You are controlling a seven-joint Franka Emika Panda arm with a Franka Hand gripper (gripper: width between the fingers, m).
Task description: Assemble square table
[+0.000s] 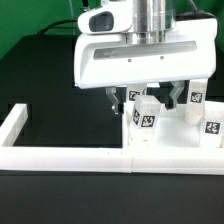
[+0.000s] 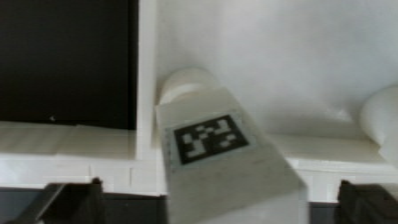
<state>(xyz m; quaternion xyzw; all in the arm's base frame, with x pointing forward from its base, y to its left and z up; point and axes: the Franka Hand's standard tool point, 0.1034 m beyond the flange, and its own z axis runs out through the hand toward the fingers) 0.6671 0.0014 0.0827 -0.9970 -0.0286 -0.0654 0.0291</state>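
The square table's flat white slab lies against the border wall at the exterior view's right. Several small white tagged leg blocks stand on it. One leg block stands upright under my gripper. In the wrist view this leg block shows its tag and stands between my two dark fingertips, with a gap on each side. My gripper is open around it and does not touch it. Other leg blocks stand behind and to the right, and a further one stands near the picture's edge.
The long low white border wall runs along the front, with a short arm at the exterior view's left. Black table surface lies behind it. Another rounded white part shows beside the leg block in the wrist view.
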